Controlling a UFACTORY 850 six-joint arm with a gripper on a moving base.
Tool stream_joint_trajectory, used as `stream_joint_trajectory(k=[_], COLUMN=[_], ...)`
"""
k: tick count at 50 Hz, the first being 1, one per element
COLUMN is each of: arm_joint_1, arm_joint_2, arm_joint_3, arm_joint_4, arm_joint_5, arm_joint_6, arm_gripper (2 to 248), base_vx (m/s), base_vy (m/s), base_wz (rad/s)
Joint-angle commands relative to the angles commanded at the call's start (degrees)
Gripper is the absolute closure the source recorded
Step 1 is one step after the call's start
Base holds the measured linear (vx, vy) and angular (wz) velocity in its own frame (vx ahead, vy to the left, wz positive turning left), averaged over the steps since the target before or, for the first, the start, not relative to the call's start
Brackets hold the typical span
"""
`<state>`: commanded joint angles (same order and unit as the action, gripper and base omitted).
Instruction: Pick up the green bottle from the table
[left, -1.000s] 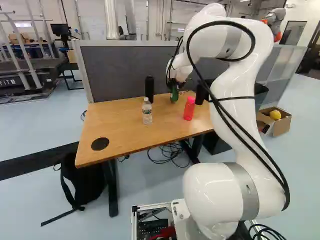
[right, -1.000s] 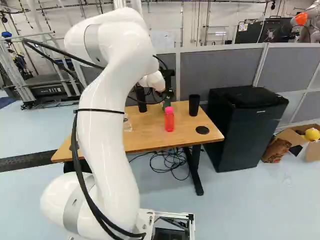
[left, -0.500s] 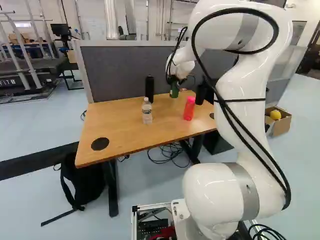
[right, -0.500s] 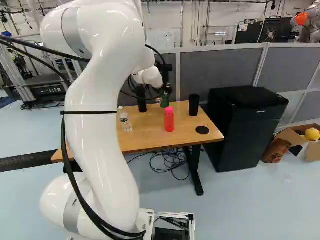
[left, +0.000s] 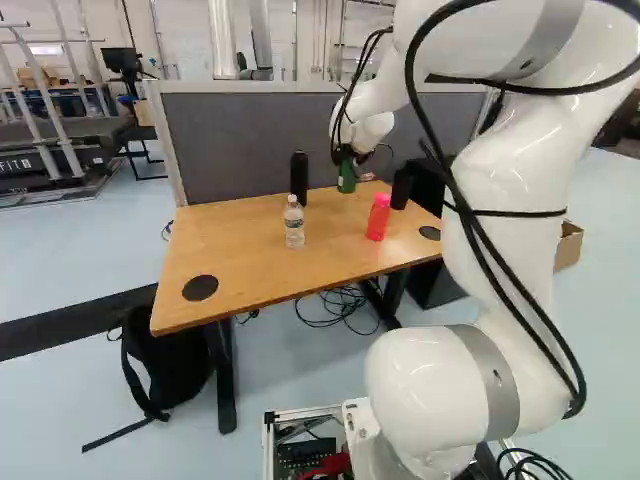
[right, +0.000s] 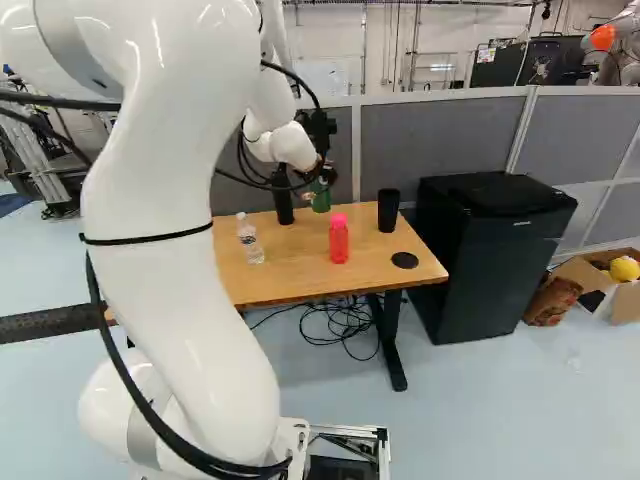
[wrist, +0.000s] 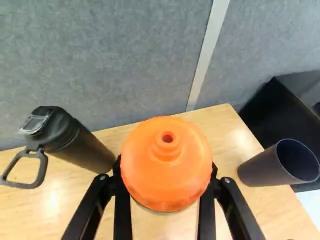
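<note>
Toward the far edge of the desk (left: 240, 265), room is left on either side of the green bottle (left: 346, 178), between the black flask (wrist: 82, 150) and the dark cup (wrist: 265, 169) near a corner. Part of the desk is covered by the arm (right: 185, 220) in the right base view; the bottle's body is mostly hidden beneath its orange cap (wrist: 167, 160) in the wrist view. By the end effector (left: 344, 156), the bottle is pinched from both sides, fingers parted by its width.
</note>
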<state>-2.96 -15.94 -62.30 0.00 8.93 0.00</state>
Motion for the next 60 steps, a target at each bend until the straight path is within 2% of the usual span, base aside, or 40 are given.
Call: stream_joint_trajectory(k=[60], arm_joint_1=[3.9], arm_joint_2=[18.5], arm_joint_3=[18.7], arm_joint_4=[0.0], arm_joint_5=[0.0], arm_joint_6=[0.0], arm_gripper=[133], base_vx=[0.000], base_vy=[0.000], base_wz=[0.000])
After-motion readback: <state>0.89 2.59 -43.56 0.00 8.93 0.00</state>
